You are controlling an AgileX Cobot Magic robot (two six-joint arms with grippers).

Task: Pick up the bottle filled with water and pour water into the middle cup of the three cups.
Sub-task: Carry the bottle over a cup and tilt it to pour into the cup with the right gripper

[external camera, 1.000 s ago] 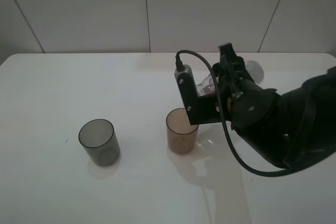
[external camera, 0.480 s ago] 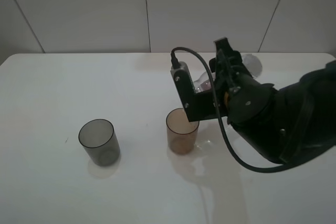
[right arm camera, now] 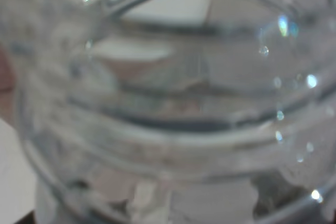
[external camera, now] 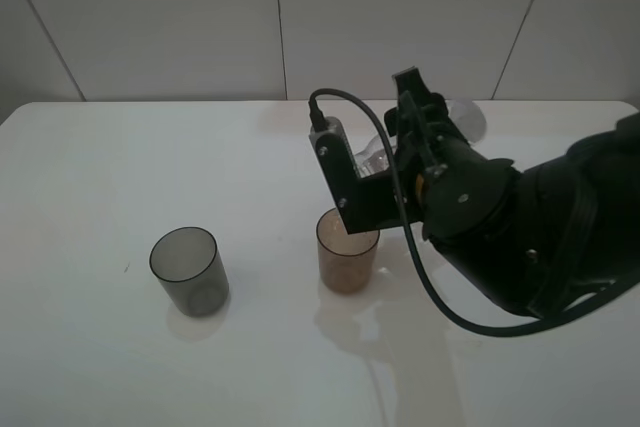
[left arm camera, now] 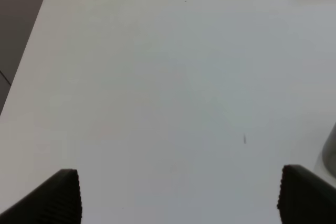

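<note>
The right gripper [external camera: 412,132] was closed firmly on the bottle [external camera: 375,154], and its jaws pressed on the body of the bottle from two sides. The bottle was held in the air and was strongly tilted, almost on its side. Its bottom pointed to the far right side of the table, and its neck pointed down and to the left, toward the amber cup [external camera: 345,255]. The neck was above the far right part of the rim of this cup. The black camera mount [external camera: 355,187] of the arm covered the mouth, so I could not tell if the mouth touched the rim or if water was running. In the right wrist view the bottle [right arm camera: 168,103] filled the whole picture, blurred, with small drops on its clear wall.

The amber cup stood upright near the middle of the white table [external camera: 100,177]. The grey cup [external camera: 188,269] stood upright too, well apart to the left of it and a little nearer to the camera. A black cable [external camera: 435,297] hung in a loop from the mount.

The left gripper [left arm camera: 181,195] was wide open and held nothing. Between its two dark fingertips [left arm camera: 65,198] only the bare table [left arm camera: 157,77] was seen. At the edge of that view a small part of the grey cup [left arm camera: 331,150] appeared.
</note>
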